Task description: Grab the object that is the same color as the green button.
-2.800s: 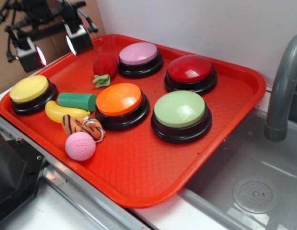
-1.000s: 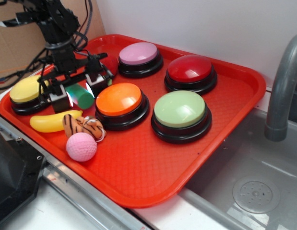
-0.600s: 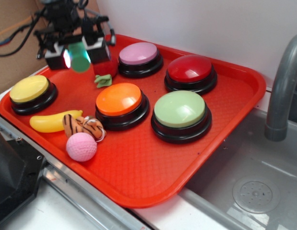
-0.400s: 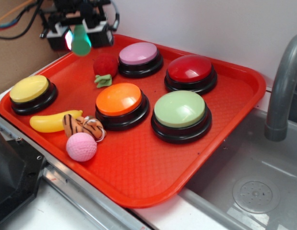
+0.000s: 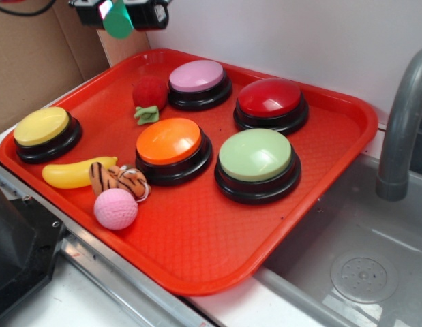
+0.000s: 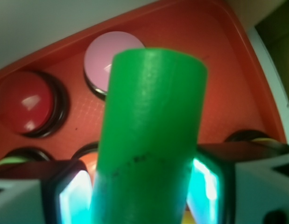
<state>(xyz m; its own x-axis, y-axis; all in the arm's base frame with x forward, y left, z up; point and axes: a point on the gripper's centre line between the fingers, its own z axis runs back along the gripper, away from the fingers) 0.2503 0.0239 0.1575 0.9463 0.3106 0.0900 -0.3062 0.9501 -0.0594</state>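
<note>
The green cylinder point(image 5: 117, 20) is pinched between the two pads of the gripper point(image 5: 119, 13), which hangs at the very top of the exterior view, high above the far left corner of the red tray point(image 5: 197, 252). In the wrist view the cylinder point(image 6: 151, 135) fills the middle of the picture, its free end pointing away from the palm, a pad point(image 6: 74, 198) pressed against each flank — so the grab itself looks done.

What the step calls for now, by judgement, is a steady clamp: the cylinder is smooth and round, held only near one end, and a loosened squeeze or a jerk could let it slide out. Even pressure and a level wrist would be wanted.

Nothing stands close to the gripper. Well below it lies the plush strawberry point(image 5: 148, 94), with the pink button point(image 5: 199, 83) just beyond and the red button point(image 5: 272, 103) farther off to the side. The green button point(image 5: 257, 164) — the colour match — sits lower still, beside the orange button point(image 5: 172, 148). Far beneath and toward the tray's near edge are found the yellow button point(image 5: 44, 133), the toy banana point(image 5: 73, 174), a striped toy point(image 5: 117, 180) and a pink ball point(image 5: 115, 208). A faucet point(image 5: 401, 129) rises over the sink at the opposite end, well apart. Behind the gripper a cardboard panel point(image 5: 33, 61) is near; whether it is touched cannot be told.
</note>
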